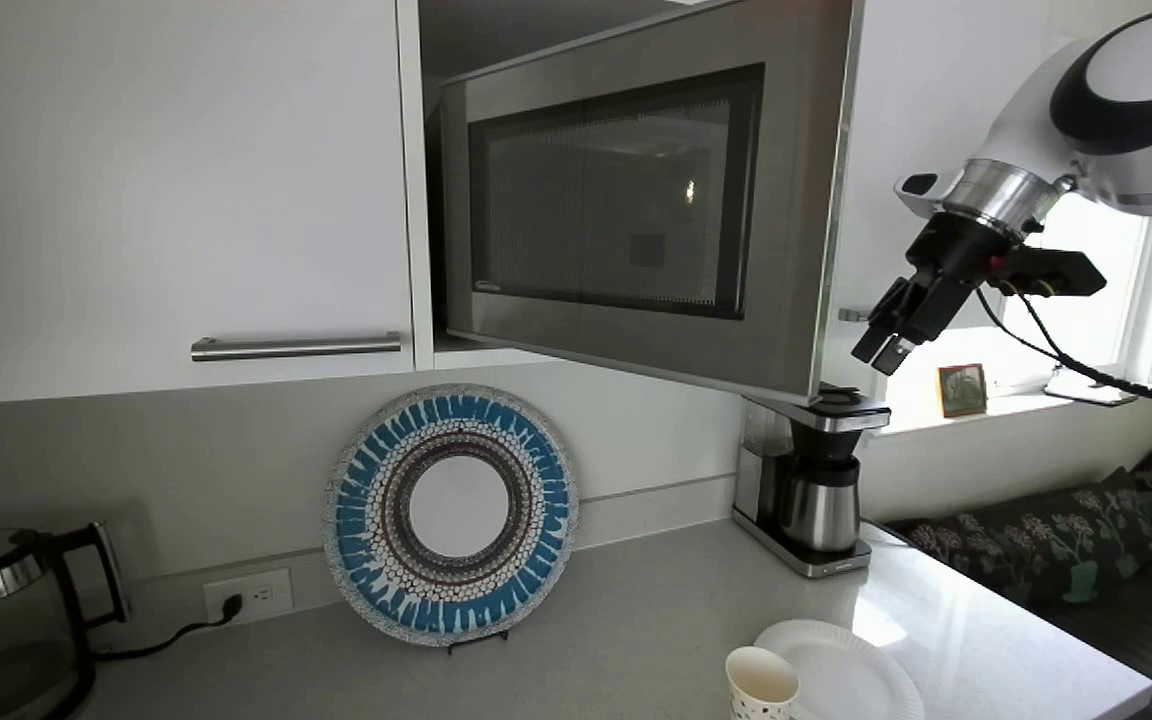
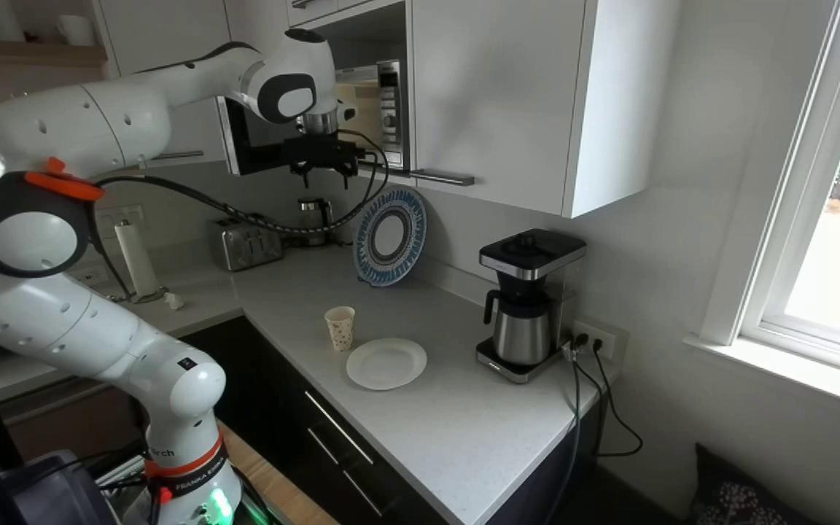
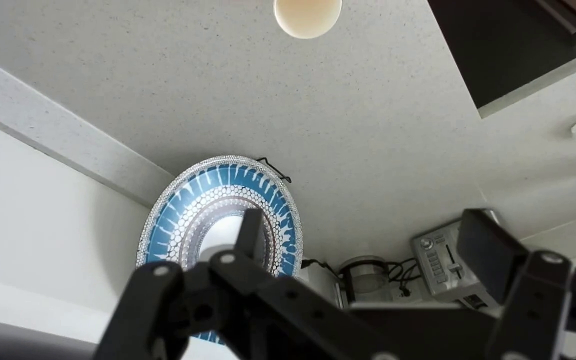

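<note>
1. Pale kitchen counter [image 2: 464,437] below wall cabinets [image 2: 493,95].
2. Gripper [image 2: 326,181]: jaws spread, nothing between; suspended near the microwave door [image 1: 626,210].
3. Door: standing open over the counter, probably obstructing passage alongside.
4. Decorative plate [image 1: 459,505]: tilted on a wire stand [image 3: 277,170], presumably for display.
5. Paper cup [image 2: 340,328] just beside white plate [image 2: 387,363]; coffee maker [image 2: 522,286] near outlet [image 2: 609,341], presumably for power.

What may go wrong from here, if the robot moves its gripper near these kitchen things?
The open microwave door juts out and looks close to the open gripper, so a swing might bump it. The braided cable sags in a loop and could perhaps catch on that door. The patterned paper cup stands upright near the white plate; a low pass might tip it over.
</note>
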`<state>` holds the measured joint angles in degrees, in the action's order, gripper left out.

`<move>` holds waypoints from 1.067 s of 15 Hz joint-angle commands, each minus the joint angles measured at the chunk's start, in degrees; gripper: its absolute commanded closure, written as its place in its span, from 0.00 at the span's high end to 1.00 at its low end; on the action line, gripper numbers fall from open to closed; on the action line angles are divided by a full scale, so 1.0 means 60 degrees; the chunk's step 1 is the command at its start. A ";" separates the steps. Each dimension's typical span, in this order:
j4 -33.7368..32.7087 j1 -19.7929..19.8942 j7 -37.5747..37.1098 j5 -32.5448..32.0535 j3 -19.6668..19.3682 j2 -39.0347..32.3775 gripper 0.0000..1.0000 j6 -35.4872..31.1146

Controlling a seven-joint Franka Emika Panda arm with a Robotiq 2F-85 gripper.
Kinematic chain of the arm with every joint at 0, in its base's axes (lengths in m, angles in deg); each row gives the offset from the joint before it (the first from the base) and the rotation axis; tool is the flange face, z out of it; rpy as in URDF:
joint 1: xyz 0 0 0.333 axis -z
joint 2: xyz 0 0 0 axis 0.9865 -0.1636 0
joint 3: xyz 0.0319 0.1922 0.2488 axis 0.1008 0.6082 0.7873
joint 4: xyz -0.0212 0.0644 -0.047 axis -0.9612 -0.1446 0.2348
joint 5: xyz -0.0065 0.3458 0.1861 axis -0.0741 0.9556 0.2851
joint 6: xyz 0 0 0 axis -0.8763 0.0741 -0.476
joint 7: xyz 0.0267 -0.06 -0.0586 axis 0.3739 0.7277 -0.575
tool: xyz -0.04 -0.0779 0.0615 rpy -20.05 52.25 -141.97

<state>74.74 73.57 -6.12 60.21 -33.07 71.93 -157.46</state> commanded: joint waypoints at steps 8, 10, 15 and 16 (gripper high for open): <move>0.2549 0.1151 -0.2609 -0.1509 0.0615 0.0826 1.00 -0.0320; 0.3358 0.1256 -0.3320 -0.1411 0.0533 0.1065 1.00 -0.0408; 0.5017 0.1208 -0.4374 -0.0568 0.0439 0.1182 1.00 -0.1459; 0.5322 0.1146 -0.4467 -0.0399 0.0498 0.1162 1.00 -0.1906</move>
<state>100.68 81.04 -29.96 54.82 -30.39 77.23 -163.21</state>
